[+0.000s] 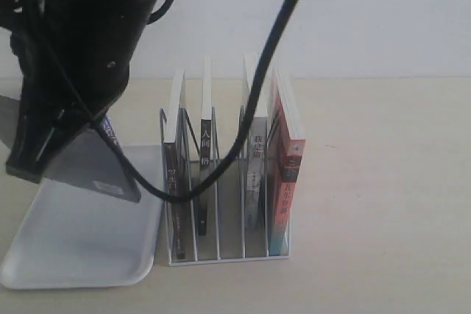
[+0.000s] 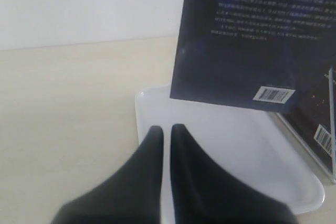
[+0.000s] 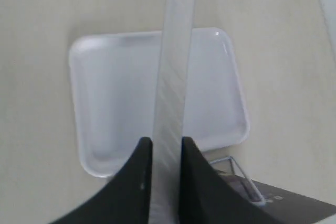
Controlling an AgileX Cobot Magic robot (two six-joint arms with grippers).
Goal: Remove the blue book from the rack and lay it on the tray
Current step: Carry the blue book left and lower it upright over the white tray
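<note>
**Right claw clamped on the blue book, over the tray**

My right claw (image 3: 167, 141) was closed on the blue book (image 3: 176, 51). Its two fingers pressed against the covers, and the pale page edge ran out from between them. The book hung on edge from that grip, over the tray (image 3: 105, 103) and clear of the rack (image 1: 221, 248). The rack stood just beside the tray with other books upright in its slots. (Whether the book's lower corner touched the tray, I could not tell.) My left claw (image 2: 167, 128) hovered by the tray's rim, fingers drawn nearly together on nothing. The book's dark back cover, with its barcode, faced that claw and stood apart from it.
</note>
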